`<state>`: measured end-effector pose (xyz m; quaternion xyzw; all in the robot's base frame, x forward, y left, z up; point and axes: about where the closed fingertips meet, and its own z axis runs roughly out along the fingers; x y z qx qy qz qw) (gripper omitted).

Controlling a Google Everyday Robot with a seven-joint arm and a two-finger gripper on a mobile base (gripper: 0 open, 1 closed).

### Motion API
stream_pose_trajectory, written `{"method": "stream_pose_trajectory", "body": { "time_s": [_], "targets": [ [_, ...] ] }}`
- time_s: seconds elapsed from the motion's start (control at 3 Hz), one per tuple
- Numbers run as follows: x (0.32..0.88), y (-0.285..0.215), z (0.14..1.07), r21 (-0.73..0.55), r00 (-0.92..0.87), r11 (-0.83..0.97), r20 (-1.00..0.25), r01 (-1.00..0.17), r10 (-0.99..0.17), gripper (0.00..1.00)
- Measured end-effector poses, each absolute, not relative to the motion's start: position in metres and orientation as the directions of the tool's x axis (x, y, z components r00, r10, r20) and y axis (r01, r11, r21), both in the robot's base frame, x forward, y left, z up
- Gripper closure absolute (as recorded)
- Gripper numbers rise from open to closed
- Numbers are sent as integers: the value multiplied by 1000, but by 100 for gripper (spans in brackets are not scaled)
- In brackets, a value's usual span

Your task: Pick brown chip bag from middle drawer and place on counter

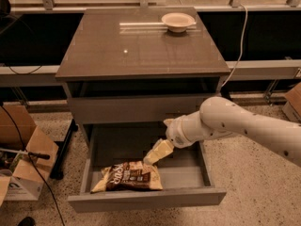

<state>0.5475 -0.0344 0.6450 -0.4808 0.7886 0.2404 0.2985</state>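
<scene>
While brown chip bag (133,175) lies in middle drawer (146,198), hand (152,159) just above; grip unclear

**Gripper held above bag in open drawer**

The middle drawer (146,199) is seen pulled out from the grey-brown cabinet, below a closed grey drawer front (141,108). The brown chip bag (131,175) is laid flat on the drawer floor, towards the front left, with its white lettering facing up. The gripper (152,158) is held inside the drawer, just above and to the right of the bag's upper right corner, angled down to the left. Contact with the bag cannot be determined. The white arm (235,126) is extended in from the right edge. On the glossy counter (141,51), a pale bowl (178,21) is set near the back right. A cardboard box (23,159) is seen on the speckled floor (254,182) at the left.
</scene>
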Motion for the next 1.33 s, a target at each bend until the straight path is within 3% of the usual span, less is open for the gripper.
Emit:
{"method": "stream_pose_trajectory", "body": {
  "time_s": [1.33],
  "targets": [
    [562, 17, 470, 436, -592, 404, -653, -804, -473, 0]
  ]
}}
